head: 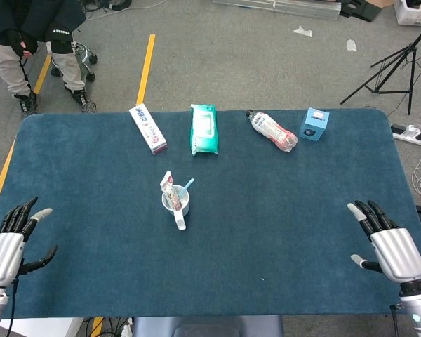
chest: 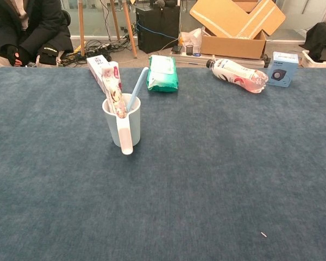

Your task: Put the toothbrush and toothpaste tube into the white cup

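Note:
The white cup (head: 177,203) (chest: 121,129) stands upright on the blue table, left of centre. A light blue toothbrush (chest: 136,90) (head: 186,187) and a pink-and-white toothpaste tube (chest: 113,89) (head: 168,186) both stand inside it, leaning on the rim. My left hand (head: 7,242) hovers at the table's near left corner, fingers spread and holding nothing. At the near right edge my right hand (head: 389,246) is likewise spread and holding nothing. Neither hand shows in the chest view.
Along the far edge lie a toothpaste box (head: 148,128), a green wipes pack (head: 203,128), a plastic bottle (head: 271,130) and a small blue box (head: 313,124). A seated person (head: 35,35) is beyond the far left corner. A tripod (head: 396,60) stands far right.

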You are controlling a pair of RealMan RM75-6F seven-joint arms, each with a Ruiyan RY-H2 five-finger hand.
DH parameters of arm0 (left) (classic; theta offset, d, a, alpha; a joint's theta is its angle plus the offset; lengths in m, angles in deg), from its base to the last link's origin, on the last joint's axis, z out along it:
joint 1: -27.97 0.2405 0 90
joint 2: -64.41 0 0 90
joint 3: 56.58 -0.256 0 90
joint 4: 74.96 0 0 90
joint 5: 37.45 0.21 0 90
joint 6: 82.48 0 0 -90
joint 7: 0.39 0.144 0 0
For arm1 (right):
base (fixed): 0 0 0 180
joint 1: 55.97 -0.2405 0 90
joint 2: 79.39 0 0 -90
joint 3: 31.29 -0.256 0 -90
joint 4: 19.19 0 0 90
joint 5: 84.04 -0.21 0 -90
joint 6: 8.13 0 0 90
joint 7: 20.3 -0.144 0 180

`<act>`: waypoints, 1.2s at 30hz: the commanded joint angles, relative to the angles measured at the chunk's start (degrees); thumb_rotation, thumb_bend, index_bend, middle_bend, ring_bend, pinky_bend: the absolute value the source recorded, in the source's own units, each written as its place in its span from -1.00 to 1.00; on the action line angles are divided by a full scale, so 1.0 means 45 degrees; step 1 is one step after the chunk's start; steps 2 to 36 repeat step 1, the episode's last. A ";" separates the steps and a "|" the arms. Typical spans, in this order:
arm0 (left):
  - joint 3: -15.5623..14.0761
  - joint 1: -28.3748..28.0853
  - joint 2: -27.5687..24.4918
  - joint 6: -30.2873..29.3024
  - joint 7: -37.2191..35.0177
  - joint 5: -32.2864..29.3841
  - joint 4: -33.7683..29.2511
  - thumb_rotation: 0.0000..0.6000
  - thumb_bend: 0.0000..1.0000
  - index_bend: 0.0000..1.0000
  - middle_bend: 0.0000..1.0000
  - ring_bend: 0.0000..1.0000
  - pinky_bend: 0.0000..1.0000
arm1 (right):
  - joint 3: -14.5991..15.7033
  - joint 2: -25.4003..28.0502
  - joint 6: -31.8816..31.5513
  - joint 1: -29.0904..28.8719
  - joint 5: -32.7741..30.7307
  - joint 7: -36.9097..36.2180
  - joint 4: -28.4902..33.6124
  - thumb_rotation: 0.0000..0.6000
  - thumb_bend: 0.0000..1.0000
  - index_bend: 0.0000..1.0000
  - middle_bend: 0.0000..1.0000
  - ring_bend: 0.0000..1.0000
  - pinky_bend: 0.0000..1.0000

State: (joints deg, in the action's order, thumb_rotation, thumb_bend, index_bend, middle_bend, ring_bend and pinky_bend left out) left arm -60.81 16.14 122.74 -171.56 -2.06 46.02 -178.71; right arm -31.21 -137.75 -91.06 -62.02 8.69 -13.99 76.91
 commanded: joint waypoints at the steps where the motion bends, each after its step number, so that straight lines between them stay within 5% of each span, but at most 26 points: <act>1: 0.0075 0.0113 -0.0052 0.0102 -0.0021 -0.0019 0.0055 1.00 -0.42 -0.64 -1.00 -1.00 -1.00 | -0.0046 0.0016 0.0111 -0.0036 -0.0163 -0.0014 0.0011 1.00 -1.00 -0.91 -0.77 -0.89 -0.15; 36: 0.0075 0.0113 -0.0052 0.0102 -0.0021 -0.0019 0.0055 1.00 -0.42 -0.64 -1.00 -1.00 -1.00 | -0.0046 0.0016 0.0111 -0.0036 -0.0163 -0.0014 0.0011 1.00 -1.00 -0.91 -0.77 -0.89 -0.15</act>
